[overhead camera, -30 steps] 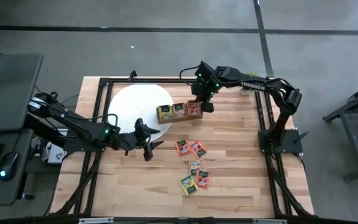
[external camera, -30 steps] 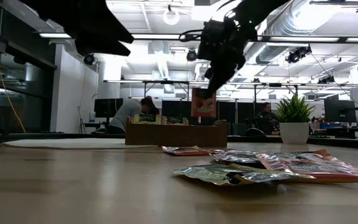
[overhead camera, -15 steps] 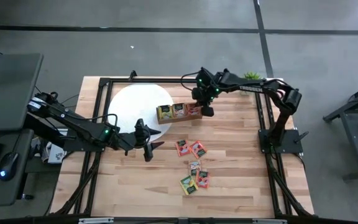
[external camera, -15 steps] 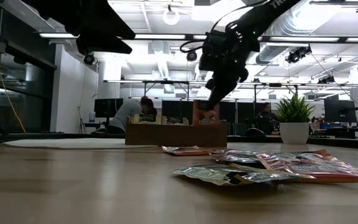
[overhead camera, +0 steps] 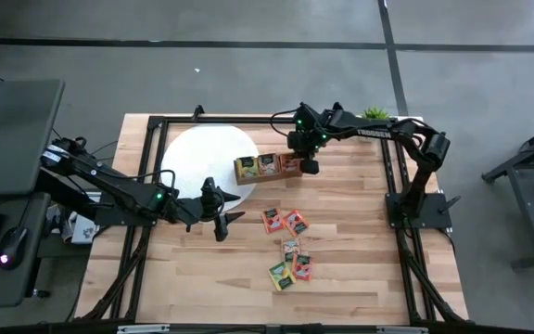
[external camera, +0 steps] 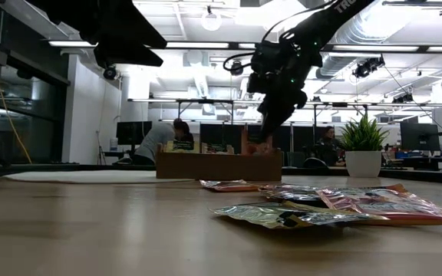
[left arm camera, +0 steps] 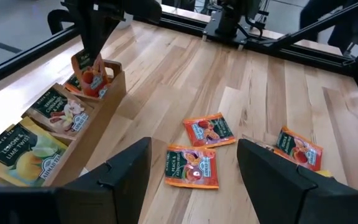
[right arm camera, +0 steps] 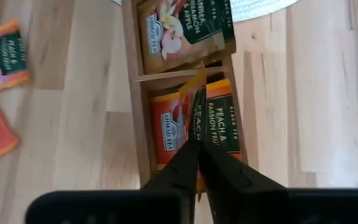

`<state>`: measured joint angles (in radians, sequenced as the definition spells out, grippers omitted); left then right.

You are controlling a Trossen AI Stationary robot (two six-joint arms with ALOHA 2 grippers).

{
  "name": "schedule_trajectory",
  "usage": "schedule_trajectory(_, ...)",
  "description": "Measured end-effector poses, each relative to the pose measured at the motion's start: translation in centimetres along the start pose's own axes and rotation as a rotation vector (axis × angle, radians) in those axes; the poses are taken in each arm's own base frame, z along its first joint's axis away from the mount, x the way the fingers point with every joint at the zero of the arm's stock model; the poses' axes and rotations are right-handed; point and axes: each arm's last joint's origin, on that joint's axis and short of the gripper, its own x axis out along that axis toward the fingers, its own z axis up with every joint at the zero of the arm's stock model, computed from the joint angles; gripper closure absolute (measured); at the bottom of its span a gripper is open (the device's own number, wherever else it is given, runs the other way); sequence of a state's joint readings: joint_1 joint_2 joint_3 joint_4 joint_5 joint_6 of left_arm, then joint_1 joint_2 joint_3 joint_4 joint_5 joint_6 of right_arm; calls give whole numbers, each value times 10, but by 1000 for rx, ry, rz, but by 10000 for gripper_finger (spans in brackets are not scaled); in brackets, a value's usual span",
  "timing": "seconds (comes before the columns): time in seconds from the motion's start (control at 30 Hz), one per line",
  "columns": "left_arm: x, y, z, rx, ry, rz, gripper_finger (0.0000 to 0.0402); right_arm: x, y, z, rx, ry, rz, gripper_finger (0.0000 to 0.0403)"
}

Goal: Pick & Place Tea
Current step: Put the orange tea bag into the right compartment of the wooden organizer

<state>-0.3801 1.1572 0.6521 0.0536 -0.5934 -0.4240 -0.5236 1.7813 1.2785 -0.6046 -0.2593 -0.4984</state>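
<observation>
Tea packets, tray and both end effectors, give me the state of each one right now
Right end effector: shut on the peach packet, lowered into the tray's end compartment.
Left end effector: open, empty, above the table.
Wooden tray: upright, all three compartments holding packets.
Loose packets: lying flat on the table.

- The wooden tray sits on the worktop, near its far middle, its left end just beside the round mat.
- All three tray compartments hold tea packets.
- The right pincer is over the tray's right-end compartment, its fingertips on an upright packet standing in it.
- Loose packets lie flat on the worktop nearer the front, right of centre, well apart from the tray.
- The left pincer hovers left of the loose packets, in front of the mat.
- A potted plant stands on the worktop's far right.
</observation>
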Motion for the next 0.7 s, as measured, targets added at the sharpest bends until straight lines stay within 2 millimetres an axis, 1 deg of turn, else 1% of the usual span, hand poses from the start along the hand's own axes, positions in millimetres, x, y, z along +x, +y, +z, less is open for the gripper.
schedule_trajectory(0.13, 0, 0, 0, 1, 2, 1, 168, 0, 1, 0, 26, -16, 32, 345)
schedule_trajectory(0.3, 0, 0, 0, 2, 2, 0, 168, 0, 1, 1, 68, -16, 32, 283)
schedule_trajectory(0.43, 0, 0, 0, 2, 6, -7, 168, -2, 0, 3, 109, -10, 8, 244)
schedule_trajectory(0.57, 0, 0, 0, 2, 8, -11, 168, -12, -2, 9, 129, -13, -40, 227)
schedule_trajectory(0.7, 0, -1, -1, 3, 13, -23, 168, -32, 0, 19, 169, -47, -91, 228)
